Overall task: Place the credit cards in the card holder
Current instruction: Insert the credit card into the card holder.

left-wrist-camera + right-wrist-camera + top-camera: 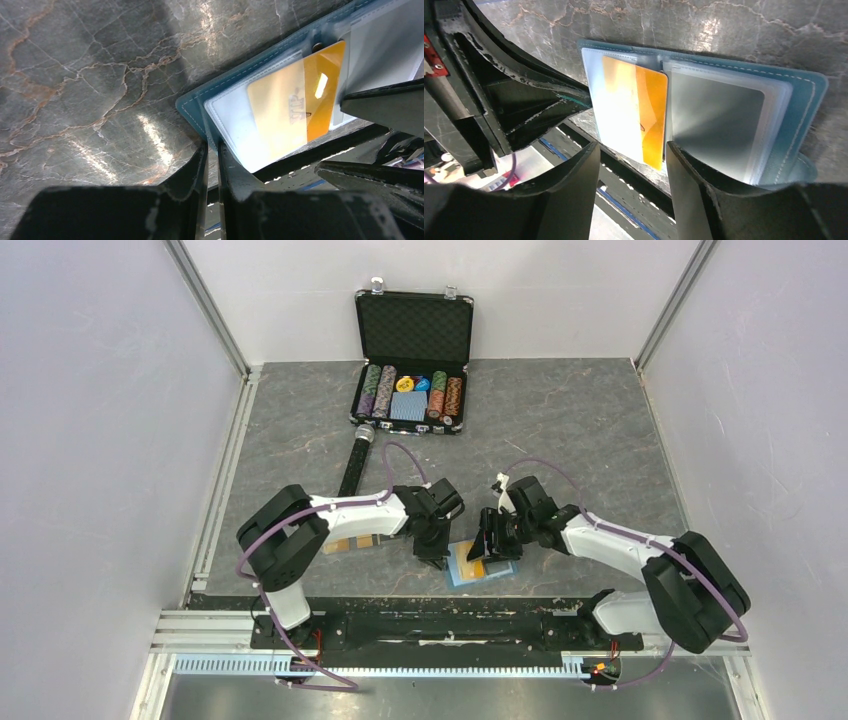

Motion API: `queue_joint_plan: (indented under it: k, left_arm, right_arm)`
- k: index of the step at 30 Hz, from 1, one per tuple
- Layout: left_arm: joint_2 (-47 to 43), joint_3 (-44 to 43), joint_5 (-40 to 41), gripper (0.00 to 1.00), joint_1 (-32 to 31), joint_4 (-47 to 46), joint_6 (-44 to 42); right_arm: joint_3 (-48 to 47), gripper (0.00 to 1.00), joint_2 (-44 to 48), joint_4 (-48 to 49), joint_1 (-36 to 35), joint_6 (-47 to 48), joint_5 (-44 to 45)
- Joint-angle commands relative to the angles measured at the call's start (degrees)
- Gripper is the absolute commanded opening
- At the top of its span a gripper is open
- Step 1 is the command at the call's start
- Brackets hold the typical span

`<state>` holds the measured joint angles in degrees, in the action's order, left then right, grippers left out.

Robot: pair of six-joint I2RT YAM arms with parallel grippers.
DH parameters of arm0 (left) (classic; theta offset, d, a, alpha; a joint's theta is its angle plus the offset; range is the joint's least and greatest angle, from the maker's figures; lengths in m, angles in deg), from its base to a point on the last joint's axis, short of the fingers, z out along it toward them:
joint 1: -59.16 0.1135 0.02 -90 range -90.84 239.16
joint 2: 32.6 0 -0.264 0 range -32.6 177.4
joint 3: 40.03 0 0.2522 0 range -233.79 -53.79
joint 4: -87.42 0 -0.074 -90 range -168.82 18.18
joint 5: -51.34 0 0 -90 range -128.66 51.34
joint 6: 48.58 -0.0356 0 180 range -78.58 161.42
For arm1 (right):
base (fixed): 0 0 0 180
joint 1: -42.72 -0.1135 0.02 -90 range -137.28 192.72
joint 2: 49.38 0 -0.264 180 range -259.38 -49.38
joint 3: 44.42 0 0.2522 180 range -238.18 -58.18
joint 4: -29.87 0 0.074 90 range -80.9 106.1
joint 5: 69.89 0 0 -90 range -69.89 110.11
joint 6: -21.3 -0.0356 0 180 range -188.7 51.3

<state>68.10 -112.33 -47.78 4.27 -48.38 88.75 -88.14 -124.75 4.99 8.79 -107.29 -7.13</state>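
Observation:
The teal-blue card holder [462,575] lies open near the table's front edge, its clear sleeves up. It also shows in the left wrist view [192,107] and the right wrist view [804,85]. One orange credit card [651,115] sits partly inside a clear sleeve on the left page, its bare orange end toward the spine [320,95]. My left gripper [212,150] is shut on the holder's left edge. My right gripper [631,150] is open and empty, its jaws either side of the card's near edge. More orange cards [350,544] lie under my left arm.
An open black chip case [412,360] with poker chips and a blue-grey deck stands at the back. A long black cylinder [355,465] lies in front of it. The black rail at the table's front edge [440,625] runs just below the holder.

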Motion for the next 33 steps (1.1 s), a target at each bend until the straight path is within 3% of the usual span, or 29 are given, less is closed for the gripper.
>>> queue_joint_plan:
  k: [1, 7, 14, 19, 24, 26, 29, 33]
  left_arm:
    - [2.4, -1.2, 1.8, 0.18, -0.6, 0.8, 0.6]
    - [3.7, -2.9, 1.4, 0.17, -0.6, 0.8, 0.2]
    - [5.1, -4.3, 0.8, 0.17, -0.6, 0.8, -0.2]
    - [5.8, -5.9, 1.0, 0.17, -0.6, 1.5, -0.8]
    - [7.1, -8.7, 1.5, 0.17, -0.5, 3.1, -1.9]
    - [7.2, -9.8, 2.1, 0.18, -0.3, 4.5, -2.6]
    - [6.0, -11.2, 3.7, 0.24, -0.1, 7.0, -3.9]
    - [2.4, -12.7, 6.2, 0.44, 0.0, 10.0, -6.0]
  right_arm:
    - [-3.3, 0.56, 1.8, -7.4, -0.8, 4.1, 4.0]
    - [-2.1, 0.65, 2.8, -4.1, -1.2, 5.2, 3.3]
    - [2.0, 0.6, 0.3, 8.3, -1.2, 3.2, -2.1]
    - [1.9, 0.5, -1.5, 13.2, -1.8, 0.9, -5.3]
    - [1.8, 0.24, -1.4, 16.6, -2.2, -2.8, -7.3]
    - [1.7, 0.21, -0.9, 16.5, -2.2, -3.5, -6.9]
    - [0.7, 0.24, 0.4, 13.6, -2.1, -2.9, -5.1]
    - [-2.5, 0.34, 2.3, 6.8, -2.2, -0.1, -1.7]
